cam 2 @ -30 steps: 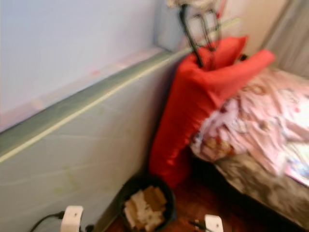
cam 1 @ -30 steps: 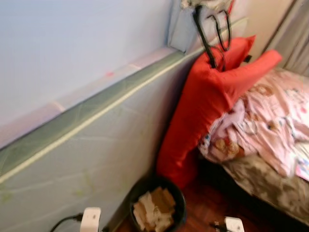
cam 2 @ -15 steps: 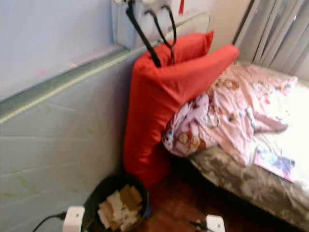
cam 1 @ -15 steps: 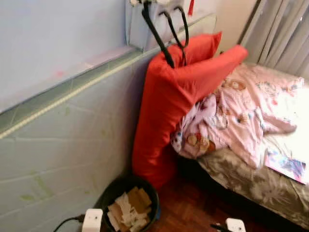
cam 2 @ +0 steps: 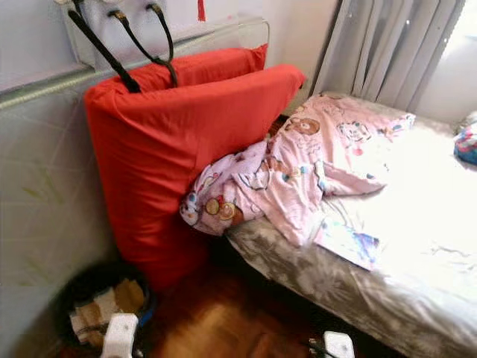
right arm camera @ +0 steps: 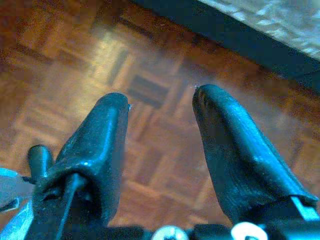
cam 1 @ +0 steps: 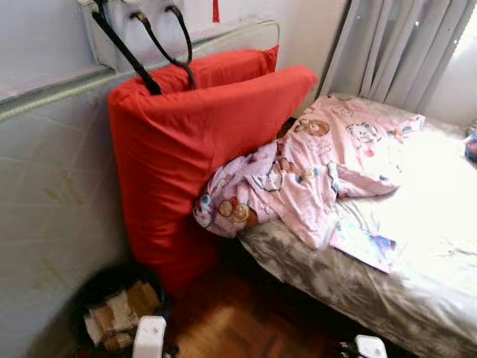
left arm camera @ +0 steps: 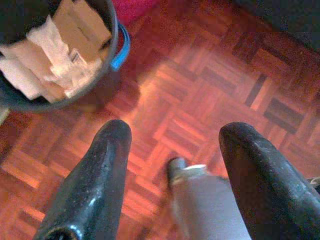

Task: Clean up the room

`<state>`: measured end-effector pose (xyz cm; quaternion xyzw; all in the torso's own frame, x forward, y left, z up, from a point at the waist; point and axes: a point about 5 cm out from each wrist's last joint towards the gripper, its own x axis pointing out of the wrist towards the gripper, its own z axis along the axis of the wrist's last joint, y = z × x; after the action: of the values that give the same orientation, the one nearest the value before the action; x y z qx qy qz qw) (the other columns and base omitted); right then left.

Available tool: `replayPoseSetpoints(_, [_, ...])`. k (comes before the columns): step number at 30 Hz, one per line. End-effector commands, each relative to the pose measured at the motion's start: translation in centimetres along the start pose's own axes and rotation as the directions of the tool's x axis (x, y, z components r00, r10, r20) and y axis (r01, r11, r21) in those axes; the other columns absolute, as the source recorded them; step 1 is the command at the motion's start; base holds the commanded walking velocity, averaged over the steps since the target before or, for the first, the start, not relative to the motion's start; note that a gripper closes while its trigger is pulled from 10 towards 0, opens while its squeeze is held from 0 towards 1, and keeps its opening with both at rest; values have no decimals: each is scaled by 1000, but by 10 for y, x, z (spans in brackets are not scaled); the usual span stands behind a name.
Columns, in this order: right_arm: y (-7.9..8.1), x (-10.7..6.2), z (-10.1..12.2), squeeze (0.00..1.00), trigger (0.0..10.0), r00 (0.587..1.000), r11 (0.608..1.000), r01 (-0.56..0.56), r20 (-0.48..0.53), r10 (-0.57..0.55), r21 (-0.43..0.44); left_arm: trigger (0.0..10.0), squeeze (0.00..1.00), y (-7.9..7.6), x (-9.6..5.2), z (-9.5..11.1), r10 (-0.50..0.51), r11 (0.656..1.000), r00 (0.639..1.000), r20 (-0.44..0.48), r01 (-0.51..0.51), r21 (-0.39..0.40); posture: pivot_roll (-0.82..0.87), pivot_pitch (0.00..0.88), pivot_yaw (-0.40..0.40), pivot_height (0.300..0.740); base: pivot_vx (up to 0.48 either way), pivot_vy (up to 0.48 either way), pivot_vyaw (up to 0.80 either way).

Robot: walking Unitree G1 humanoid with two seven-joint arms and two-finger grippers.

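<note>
Both grippers are hanging low over the parquet floor (left arm camera: 200, 85) with nothing between their fingers: the left gripper (left arm camera: 172, 145) is spreading its two black fingers wide above the wood, and the right gripper (right arm camera: 162, 117) is likewise holding its fingers apart near the dark base of the bed. From where I am standing, the bed (cam 1: 417, 283) is taking up the right side of the room, its grey floral mattress cover showing along the near edge and bright light washing over the sheet. Grey curtains (cam 1: 395, 45) are hanging behind it. A big red cushion (cam 1: 186, 156) is leaning upright against the pale green padded wall panel (cam 1: 45, 194), folded double. A pink blanket printed with teddy bears (cam 1: 298, 175) is lying crumpled across the head of the bed, its bunched end touching the cushion and drooping over the mattress edge. A thin colourful booklet (cam 1: 365, 242) is lying on the bed just beside the blanket. Down at the foot of the cushion, a black waste bin (cam 1: 112, 306) is sitting on the floor against the wall, stuffed with crumpled paper and cardboard scraps (left arm camera: 55, 45). Black straps (cam 1: 149, 45) are dangling from the ledge above the cushion.
</note>
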<state>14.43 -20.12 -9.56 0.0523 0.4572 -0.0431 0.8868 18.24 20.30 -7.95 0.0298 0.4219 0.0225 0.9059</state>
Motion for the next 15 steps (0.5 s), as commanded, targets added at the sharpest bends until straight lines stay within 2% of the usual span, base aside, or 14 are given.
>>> replayPoseSetpoints(1, [25, 14, 55, 0, 10000, 990, 993, -111, 93, 108, 31, 10000, 0, 27, 1, 5, 34, 991, 996, -79, -44, -129, 64, 0, -74, 740, 0, 0, 0])
replayPoseSetpoints(6, [25, 14, 55, 0, 10000, 989, 991, -120, 90, 114, 59, 10000, 0, 26, 1, 6, 32, 989, 997, -77, -43, -141, 66, 0, -75, 740, 0, 0, 0])
replayPoseSetpoints(15, [26, 14, 56, 0, 10000, 990, 994, -103, 101, 98, 44, 10000, 0, 28, 1, 6, 28, 990, 996, -79, -38, -136, 72, 0, -60, 740, 0, 0, 0])
